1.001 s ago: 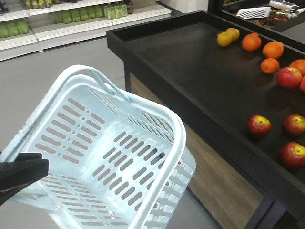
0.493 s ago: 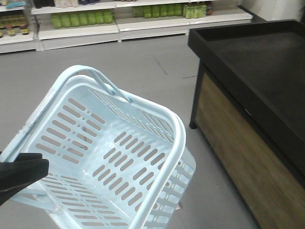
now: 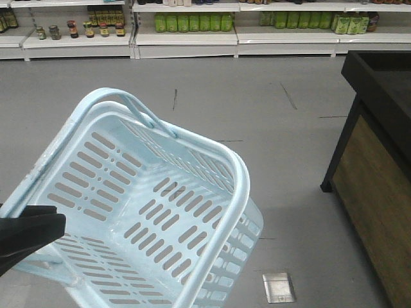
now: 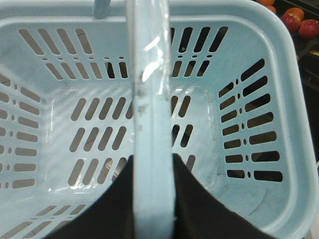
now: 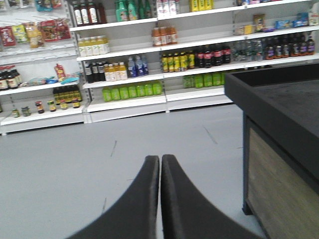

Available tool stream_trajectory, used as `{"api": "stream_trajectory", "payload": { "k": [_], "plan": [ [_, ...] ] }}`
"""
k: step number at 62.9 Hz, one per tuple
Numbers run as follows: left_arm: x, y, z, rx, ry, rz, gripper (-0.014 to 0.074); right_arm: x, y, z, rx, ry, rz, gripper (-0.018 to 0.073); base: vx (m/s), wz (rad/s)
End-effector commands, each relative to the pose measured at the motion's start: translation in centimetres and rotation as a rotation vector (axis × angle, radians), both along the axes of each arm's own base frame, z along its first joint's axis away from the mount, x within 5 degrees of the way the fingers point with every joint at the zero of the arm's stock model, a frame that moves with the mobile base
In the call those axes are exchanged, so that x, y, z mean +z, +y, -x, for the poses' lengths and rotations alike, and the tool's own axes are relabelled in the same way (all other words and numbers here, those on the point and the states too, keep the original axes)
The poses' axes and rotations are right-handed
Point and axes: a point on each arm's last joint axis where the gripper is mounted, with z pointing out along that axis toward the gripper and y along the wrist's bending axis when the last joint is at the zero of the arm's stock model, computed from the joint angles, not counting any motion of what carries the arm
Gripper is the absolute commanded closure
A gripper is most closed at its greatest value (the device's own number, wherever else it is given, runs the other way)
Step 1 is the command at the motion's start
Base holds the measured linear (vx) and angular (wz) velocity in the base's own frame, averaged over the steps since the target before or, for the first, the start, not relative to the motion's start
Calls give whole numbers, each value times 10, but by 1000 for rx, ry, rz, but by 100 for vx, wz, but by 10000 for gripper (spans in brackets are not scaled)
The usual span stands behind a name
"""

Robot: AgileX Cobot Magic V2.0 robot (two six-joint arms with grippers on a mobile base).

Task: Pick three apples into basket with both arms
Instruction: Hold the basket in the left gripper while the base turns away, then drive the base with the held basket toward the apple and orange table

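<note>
The pale blue basket (image 3: 148,212) hangs tilted and empty over the floor. My left gripper (image 4: 153,162) is shut on its loop handle (image 4: 149,74); in the front view only its black body (image 3: 26,234) shows at the lower left. Past the basket's far right corner, small red apples (image 4: 309,28) and orange fruit lie on a dark surface, too small to tell which kind of apple. My right gripper (image 5: 160,158) is shut with nothing in it, held out over bare floor. No apples appear in the front view.
A black display table with a wooden side (image 3: 376,186) stands at the right edge, also the table (image 5: 279,129) in the right wrist view. Store shelves with bottles (image 3: 192,25) line the back wall. A metal floor plate (image 3: 278,287) lies under the basket's corner.
The front view has swung left: the black table and its fruit slid out to the right, and open floor and shelves came in. Basket and left gripper keep the same place in the frame.
</note>
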Motion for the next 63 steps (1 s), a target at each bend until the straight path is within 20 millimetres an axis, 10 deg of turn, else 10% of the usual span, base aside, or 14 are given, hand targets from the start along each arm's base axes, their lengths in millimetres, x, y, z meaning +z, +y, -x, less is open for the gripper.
{"api": "stream_trajectory", "payload": {
  "k": [1, 63],
  "plan": [
    [16, 0, -1, 40, -52, 97, 603, 3, 0, 1, -4, -77, 18, 564, 9, 26],
    [16, 0, -1, 40, -52, 97, 603, 3, 0, 1, -4, -77, 18, 564, 14, 13]
  ]
}}
